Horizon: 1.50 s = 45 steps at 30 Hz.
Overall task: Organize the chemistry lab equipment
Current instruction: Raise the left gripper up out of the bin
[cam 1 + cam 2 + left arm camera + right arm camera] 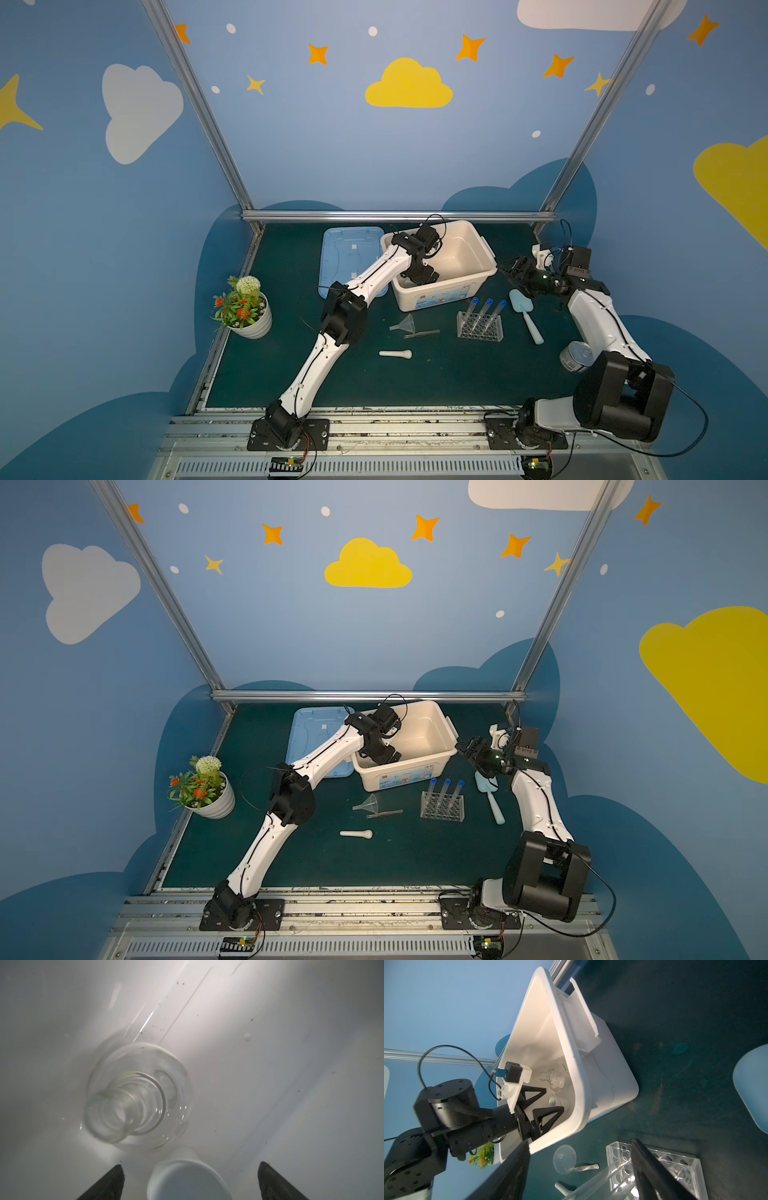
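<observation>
My left gripper reaches down into the white bin and is open. In the left wrist view its fingers stand wide on either side of a white mortar without touching it. Beside the mortar a clear flask stands on the bin floor. On the mat lie a clear funnel, a thin rod and a white pestle. Three blue-capped test tubes lean in the clear rack. My right gripper hovers open and empty to the right of the bin.
The blue lid lies flat left of the bin. A potted flower plant stands at the left edge. A pale blue scoop lies under my right gripper, and a small round tin sits by the right arm.
</observation>
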Motion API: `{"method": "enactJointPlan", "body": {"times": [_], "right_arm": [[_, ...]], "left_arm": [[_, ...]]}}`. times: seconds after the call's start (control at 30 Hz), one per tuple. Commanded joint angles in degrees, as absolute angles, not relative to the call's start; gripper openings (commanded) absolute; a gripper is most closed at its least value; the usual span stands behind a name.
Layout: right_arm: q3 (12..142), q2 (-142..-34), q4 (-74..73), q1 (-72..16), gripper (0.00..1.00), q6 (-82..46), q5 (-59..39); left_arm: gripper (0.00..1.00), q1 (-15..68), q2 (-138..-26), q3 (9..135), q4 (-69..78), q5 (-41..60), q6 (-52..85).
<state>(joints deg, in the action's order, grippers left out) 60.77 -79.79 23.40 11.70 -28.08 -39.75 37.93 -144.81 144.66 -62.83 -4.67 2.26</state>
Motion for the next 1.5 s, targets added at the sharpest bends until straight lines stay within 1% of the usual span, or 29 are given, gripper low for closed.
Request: {"method": "enactJointPlan", "body": {"times": [0.0,0.3,0.43,0.57,0.87,0.97,1.13,1.27,1.47], "right_arm": [[60.29,-78.46,23.55,11.95,0.77,-27.58,-40.34],[60.73,-78.26,23.64,12.03,0.76,-27.44,-40.25],[60.89,-77.97,23.55,12.00,0.76,-27.46,-40.29],[60.73,-76.97,23.38,12.04,0.76,-27.17,-40.26],[59.01,-71.58,20.54,11.19,0.77,-23.88,-40.68],[58.22,-70.17,19.97,10.49,0.77,-23.32,-40.11],[57.09,-69.87,18.02,9.69,0.77,-23.58,-40.12],[57.29,-70.83,17.79,9.16,0.77,-24.08,-39.86],[57.57,-71.82,17.40,8.46,0.77,-24.71,-39.64]], "left_arm": [[1.00,38.05,-139.15,146.79,-63.41,-3.69,2.94],[1.00,38.39,-132.48,146.59,-62.94,-5.20,2.67],[1.00,38.57,-128.76,143.55,-63.46,-7.42,2.37],[1.00,38.75,-121.85,133.14,-58.90,-8.99,2.10],[1.00,38.66,-101.59,100.95,-40.89,-12.70,3.74],[1.00,38.67,-95.67,92.15,-36.39,-13.22,4.15],[1.00,38.66,-87.28,80.83,-32.14,-11.03,0.91],[1.00,38.67,-80.65,71.68,-29.32,-7.12,-2.71],[1.00,38.75,-74.63,62.45,-29.21,-1.91,-5.03]]}}
